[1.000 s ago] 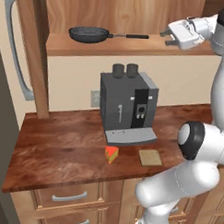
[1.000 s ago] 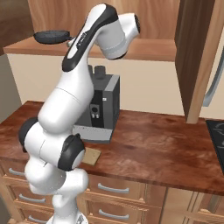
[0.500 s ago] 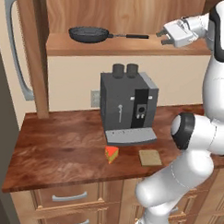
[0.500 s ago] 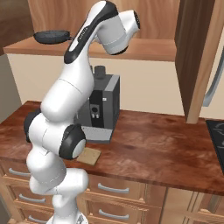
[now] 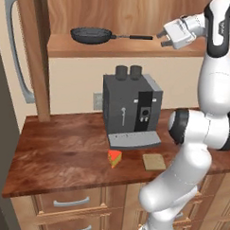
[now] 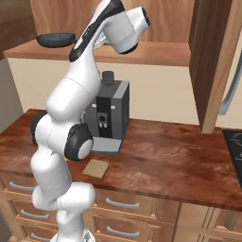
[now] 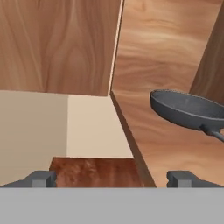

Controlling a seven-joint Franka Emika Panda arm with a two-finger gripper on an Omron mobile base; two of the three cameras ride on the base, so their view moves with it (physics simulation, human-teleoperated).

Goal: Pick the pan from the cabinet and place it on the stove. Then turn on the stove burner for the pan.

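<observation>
Since the earlier frames the arm stands straighter and higher, and the gripper [image 5: 162, 37] sits a little nearer the tip of the pan's handle; nothing else has shifted.

Nearest the base, the drawers [image 5: 70, 200] with curved silver pulls run under the wooden desk [image 5: 58, 157]. On the desk, near its front edge, lie a small orange and yellow wedge [image 5: 114, 158] and, just beside it to the right, a flat tan square [image 5: 154, 161]. Behind them stands a dark grey coffee machine [image 5: 130, 110], its tray facing forward. At the far right edge of the right base view a corner of the black stove [image 6: 235, 144] shows, level with the desk.

Above the machine runs the open cabinet [image 5: 120, 47] with its plain wood shelf. The pan [image 5: 91, 36] rests upright on that shelf toward its left end, its long black handle pointing right toward the gripper. The gripper hovers at shelf height, just off the handle's tip and not touching it. In the hand view its fingertips [image 7: 41, 178] stand wide apart, so it is open and empty, and the pan [image 7: 189, 109] lies ahead on the right.
</observation>
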